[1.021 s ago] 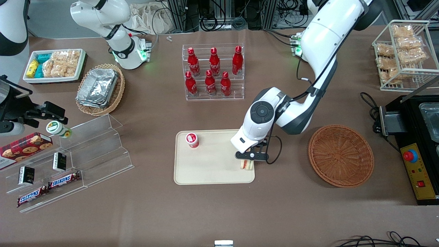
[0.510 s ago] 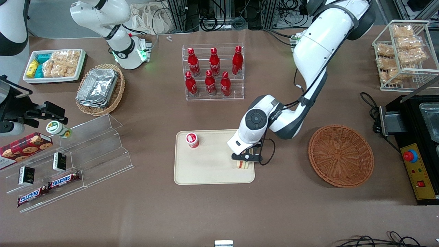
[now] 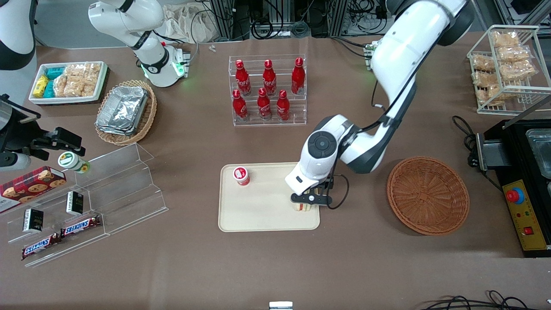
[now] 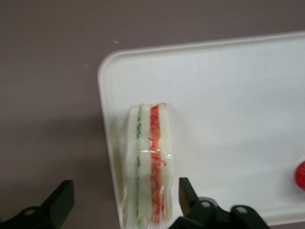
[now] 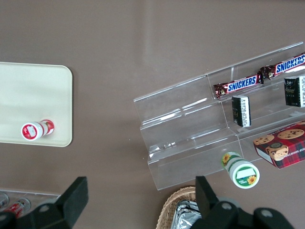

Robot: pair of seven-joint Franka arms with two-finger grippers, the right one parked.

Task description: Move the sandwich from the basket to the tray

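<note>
The sandwich (image 3: 301,208) stands on its edge on the cream tray (image 3: 262,217), along the tray's edge toward the reddish-brown basket (image 3: 427,194). In the left wrist view the sandwich (image 4: 147,162) shows its green and red-orange filling and lies along the tray's rim (image 4: 107,124). My left gripper (image 3: 304,203) is just above it. Its jaws are open (image 4: 125,193), one finger (image 4: 187,193) on each side of the sandwich with a gap on both. The basket is empty.
A small red-capped bottle (image 3: 241,175) stands on the tray toward the parked arm's end. A clear rack of red bottles (image 3: 267,90) stands farther from the front camera. A black appliance (image 3: 523,185) sits beside the basket. Clear display steps (image 3: 107,189) lie toward the parked arm's end.
The gripper and the sandwich have shifted a little over the tray toward the parked arm's end. The arm's upper links have swung slightly.
</note>
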